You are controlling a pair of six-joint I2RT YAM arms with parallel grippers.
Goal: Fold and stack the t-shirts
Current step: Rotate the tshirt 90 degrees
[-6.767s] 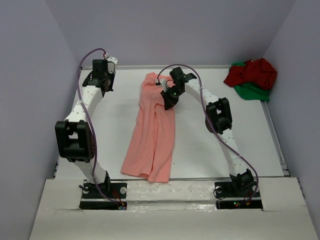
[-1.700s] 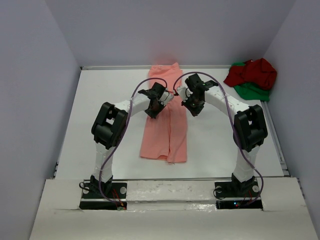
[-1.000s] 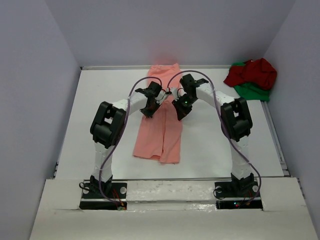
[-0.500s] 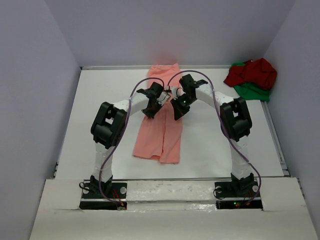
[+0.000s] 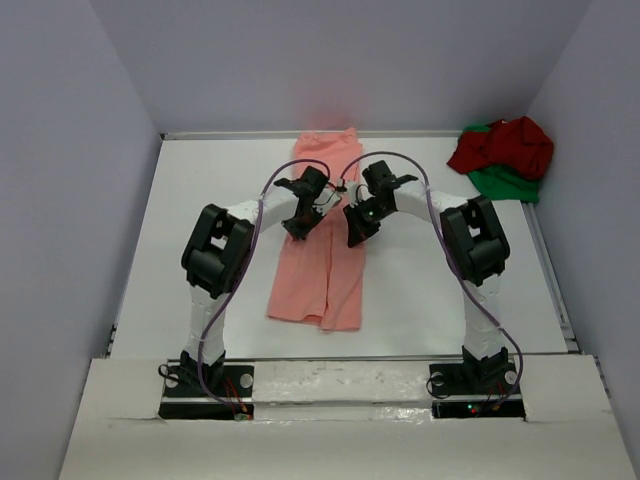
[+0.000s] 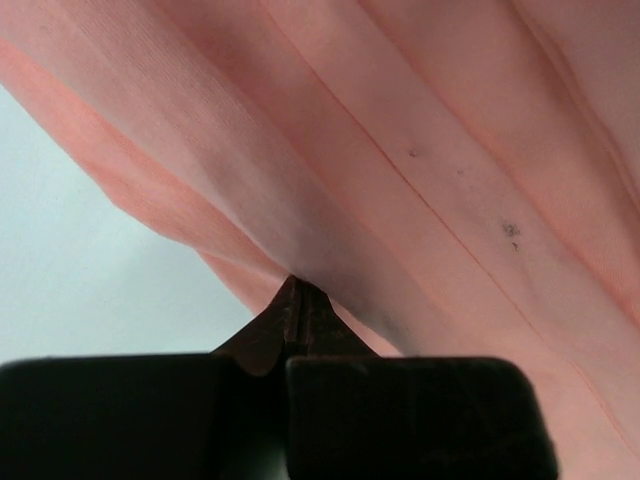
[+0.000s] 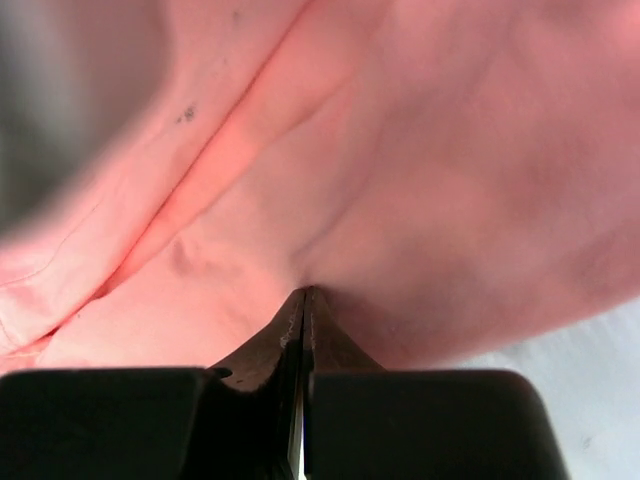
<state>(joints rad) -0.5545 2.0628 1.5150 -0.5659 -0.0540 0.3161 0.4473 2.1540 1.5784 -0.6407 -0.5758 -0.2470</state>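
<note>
White table; salmon-pink t-shirt pinched by left claw, right claw.

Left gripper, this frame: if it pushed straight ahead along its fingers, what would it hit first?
The salmon-pink t-shirt. The left gripper has its fingers shut with that cloth at their tips, apparently pinched, so it would push straight into it. What lies behind is hidden.

long shirt central, shirt heap far right
</note>
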